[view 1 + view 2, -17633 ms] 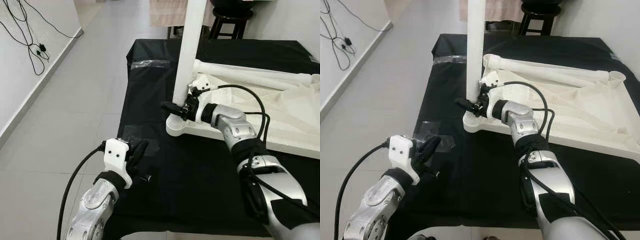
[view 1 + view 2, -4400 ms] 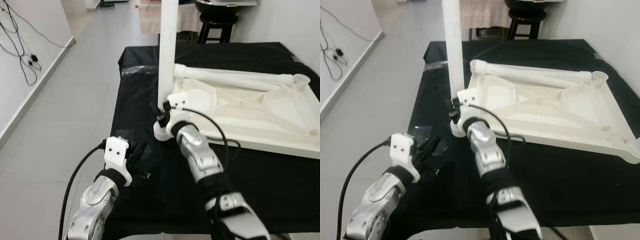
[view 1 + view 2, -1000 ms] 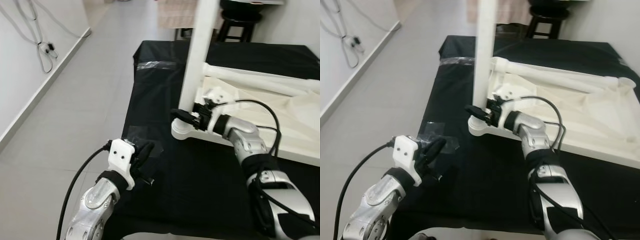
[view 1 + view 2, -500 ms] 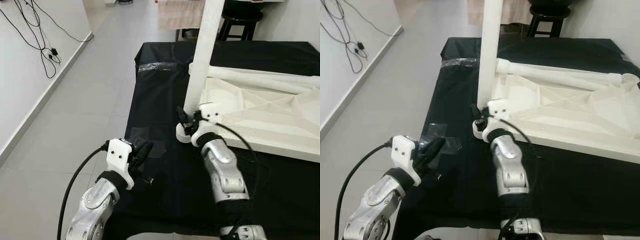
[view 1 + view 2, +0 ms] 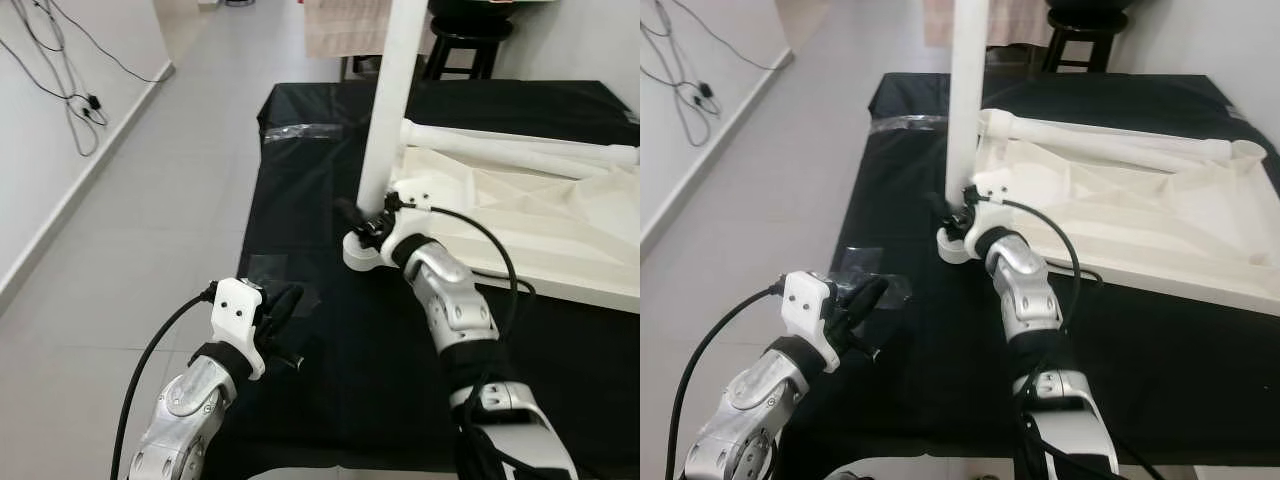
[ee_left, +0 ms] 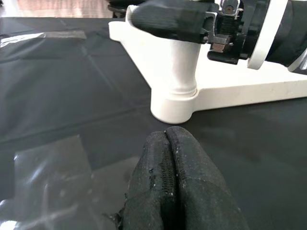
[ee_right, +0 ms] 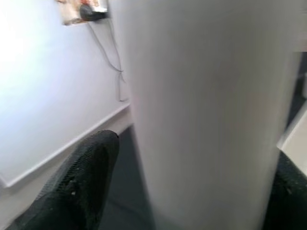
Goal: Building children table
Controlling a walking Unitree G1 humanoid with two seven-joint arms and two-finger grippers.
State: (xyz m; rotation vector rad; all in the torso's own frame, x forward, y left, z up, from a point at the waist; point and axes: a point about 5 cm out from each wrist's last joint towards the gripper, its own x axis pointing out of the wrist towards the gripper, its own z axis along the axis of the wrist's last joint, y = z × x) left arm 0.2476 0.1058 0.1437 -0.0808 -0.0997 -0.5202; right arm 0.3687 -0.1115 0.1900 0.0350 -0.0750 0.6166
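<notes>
The right gripper clasped the upright table leg at the upturned tabletop's nine-o'clock corner, seemingly screwing it home; next, probably another twist. The left gripper sat pinched empty.

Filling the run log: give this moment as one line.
right pincer: around base of upright white leg | left pincer: shut, idle over black cloth | tabletop: upside down

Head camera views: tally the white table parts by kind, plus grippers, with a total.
Upturned white plastic tabletop: 1
White table legs: 3, one upright leg in the corner socket, two lying legs along the tabletop's far edge
Grippers: 2, right gripper around the upright leg's base, left gripper over the black table cover
Total: 6
</notes>
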